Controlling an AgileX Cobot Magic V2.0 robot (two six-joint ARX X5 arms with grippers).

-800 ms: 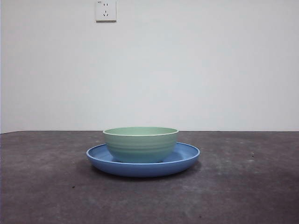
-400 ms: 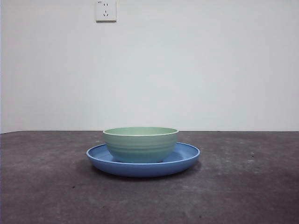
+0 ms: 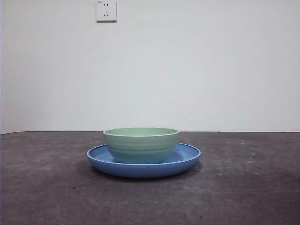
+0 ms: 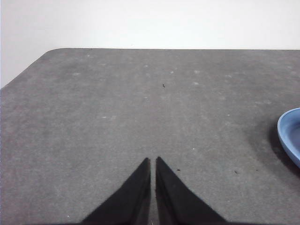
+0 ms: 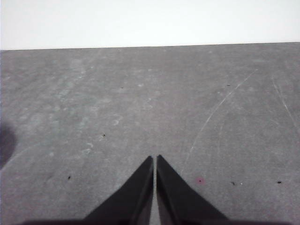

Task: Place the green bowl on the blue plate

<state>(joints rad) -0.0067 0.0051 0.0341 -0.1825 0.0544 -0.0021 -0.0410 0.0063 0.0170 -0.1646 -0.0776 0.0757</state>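
Observation:
The green bowl (image 3: 141,144) stands upright inside the blue plate (image 3: 187,159) at the middle of the dark table in the front view. Neither arm appears in that view. In the left wrist view my left gripper (image 4: 153,160) is shut with nothing in it, over bare table, and only an edge of the blue plate (image 4: 289,136) shows off to one side. My right gripper (image 5: 154,157) is shut and empty too, over bare scratched table, with neither dish in its view.
A white wall stands behind the table, with a power socket (image 3: 106,10) high on it. The grey tabletop (image 3: 243,187) stretches to both sides of the plate. A rounded table corner (image 4: 51,51) shows in the left wrist view.

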